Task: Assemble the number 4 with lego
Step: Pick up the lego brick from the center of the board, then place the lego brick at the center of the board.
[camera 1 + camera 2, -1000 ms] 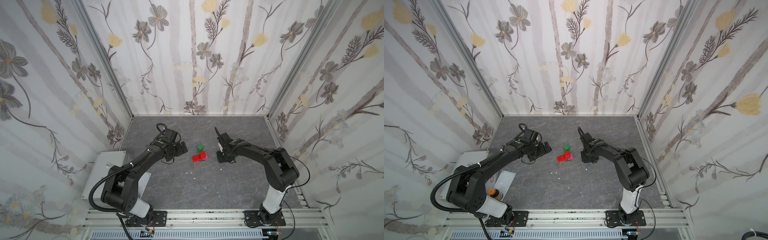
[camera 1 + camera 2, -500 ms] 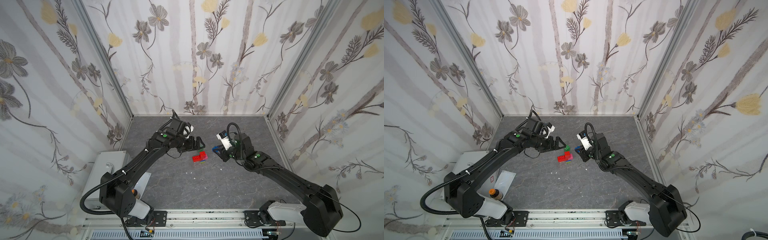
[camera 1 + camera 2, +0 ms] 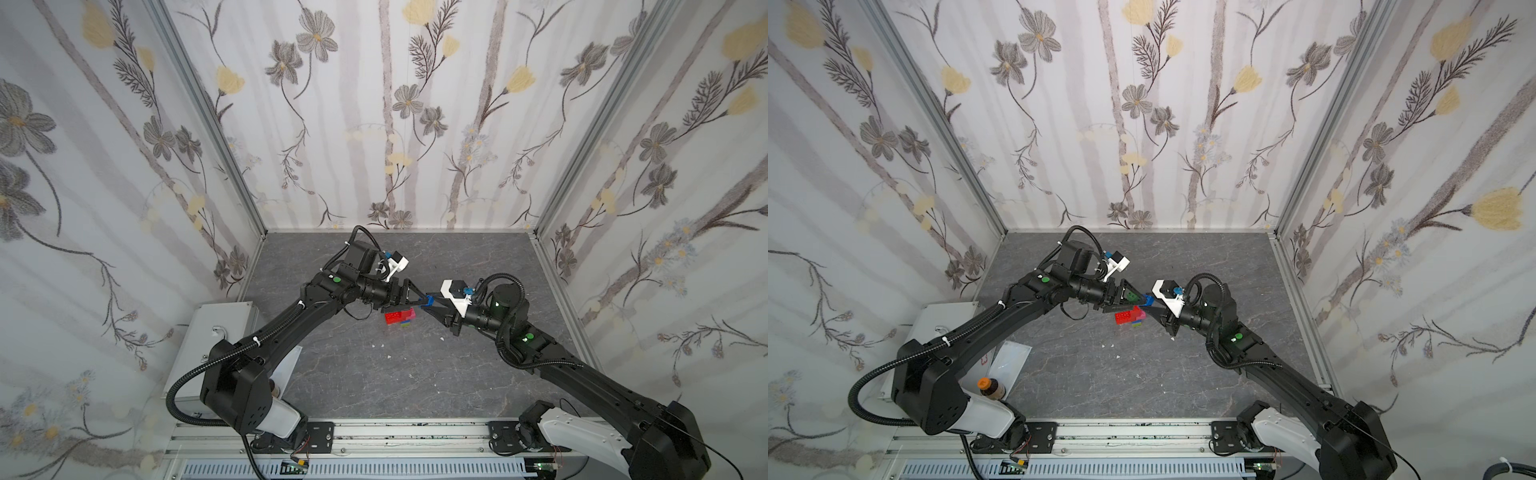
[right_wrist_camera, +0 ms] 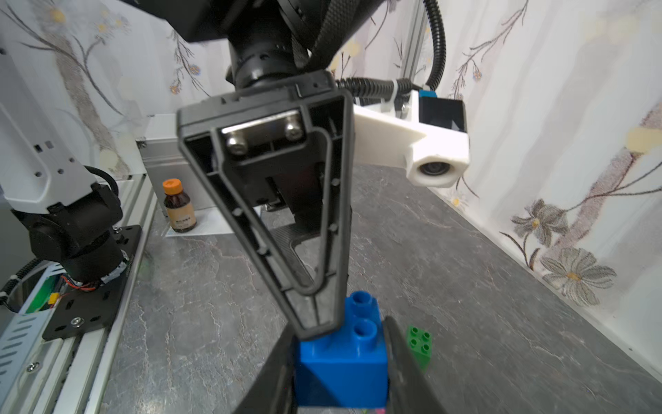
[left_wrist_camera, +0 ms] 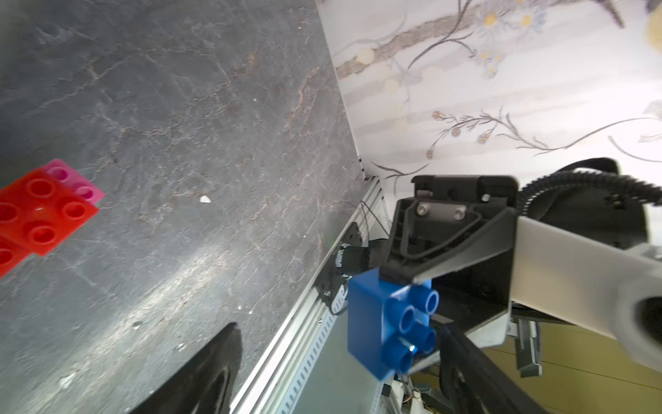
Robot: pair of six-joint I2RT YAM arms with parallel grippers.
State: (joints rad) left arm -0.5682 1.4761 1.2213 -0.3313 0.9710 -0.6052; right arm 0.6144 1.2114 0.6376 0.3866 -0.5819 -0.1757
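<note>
**Top views.** I find the right pincer [image 3: 433, 306] clamped on a blue brick [image 3: 428, 299], held over the middle of the tabletop [image 3: 374, 374]. The left pincer [image 3: 417, 301] meets it from the left, jaws apart. The part-built 4 [image 3: 398, 318], in red, pink, lime and some blue, lies flat just to the near side of both pincers. A case [image 3: 1013, 361] at near left carries a red mark I cannot read.

**Left wrist view.** The blue brick sits between my left jaws, which stand apart on either side. I cannot tell whether either one touches it. The right jaws pinch two opposite walls and leave the studs bare. The red brick [image 5: 39, 211] and pink brick [image 5: 77, 182] of the 4 lie joined on the tabletop.

**Right wrist view.**
- The grip on the smooth side walls is confirmed.
- A green brick [image 4: 419, 344] lies loose on the tabletop beyond.
- A bottle [image 4: 179, 208] with an orange cap stands near the left arm's base, its label too blurred to read.
- No brand is legible on any brick.
- In my judgement the brick is light, rigid, hard plastic, and its glossy walls may slip under a skewed pinch.
- I would take it across two opposite flat walls, keeping studs and underside free for mating.
</note>
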